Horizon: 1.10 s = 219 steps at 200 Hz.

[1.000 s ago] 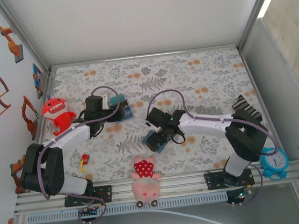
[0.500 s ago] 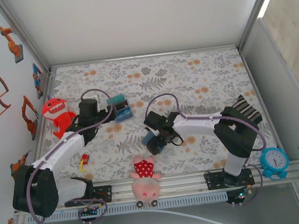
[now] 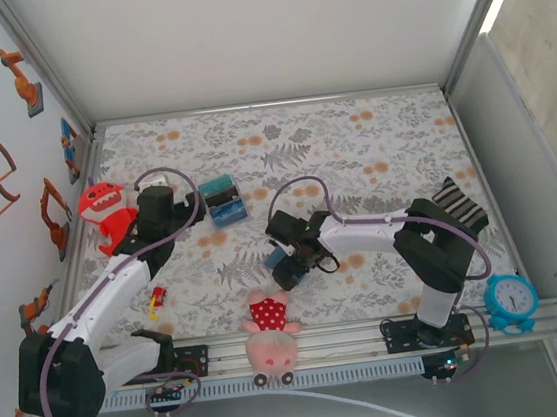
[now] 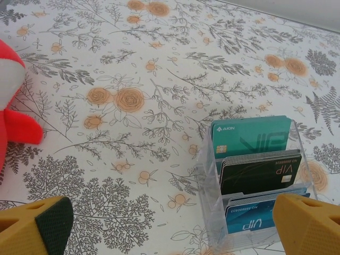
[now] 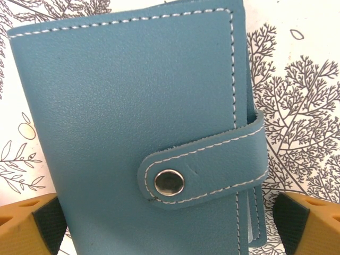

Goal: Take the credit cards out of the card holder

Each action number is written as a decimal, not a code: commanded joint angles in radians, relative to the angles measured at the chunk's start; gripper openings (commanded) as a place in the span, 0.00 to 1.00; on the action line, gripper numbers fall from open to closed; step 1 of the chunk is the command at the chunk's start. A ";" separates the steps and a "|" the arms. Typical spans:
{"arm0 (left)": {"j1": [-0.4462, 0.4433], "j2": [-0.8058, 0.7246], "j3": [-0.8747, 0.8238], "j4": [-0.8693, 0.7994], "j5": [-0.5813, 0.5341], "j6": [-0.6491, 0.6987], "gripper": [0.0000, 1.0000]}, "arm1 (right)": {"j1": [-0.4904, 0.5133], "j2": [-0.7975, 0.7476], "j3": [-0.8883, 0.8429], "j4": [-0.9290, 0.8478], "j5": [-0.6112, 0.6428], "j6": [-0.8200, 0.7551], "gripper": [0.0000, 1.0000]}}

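The right gripper (image 5: 170,223) stands spread around the closed card holder (image 5: 133,106), near the front edge of the worktop (image 3: 382,146). The left gripper (image 4: 170,228) is spread wide too.

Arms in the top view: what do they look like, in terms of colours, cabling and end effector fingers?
The left arm and right arm both have white link shells and black joints. A purple-grey cable loops along each. The left end effector and right end effector have yellow-orange fingers with dark pads.
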 commanded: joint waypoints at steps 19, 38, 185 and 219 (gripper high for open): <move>0.018 -0.039 -0.008 -0.024 -0.018 -0.064 0.99 | 0.007 0.058 0.001 0.007 -0.006 0.008 0.94; 0.033 -0.063 -0.010 -0.005 -0.002 -0.097 0.97 | 0.007 0.060 -0.002 0.013 0.005 0.017 0.85; 0.028 -0.039 0.008 0.044 0.155 -0.255 0.97 | -0.028 -0.133 -0.113 0.274 0.213 0.101 0.44; -0.016 -0.018 0.014 0.084 0.209 -0.271 0.97 | -0.041 -0.197 -0.160 0.410 0.241 0.095 0.43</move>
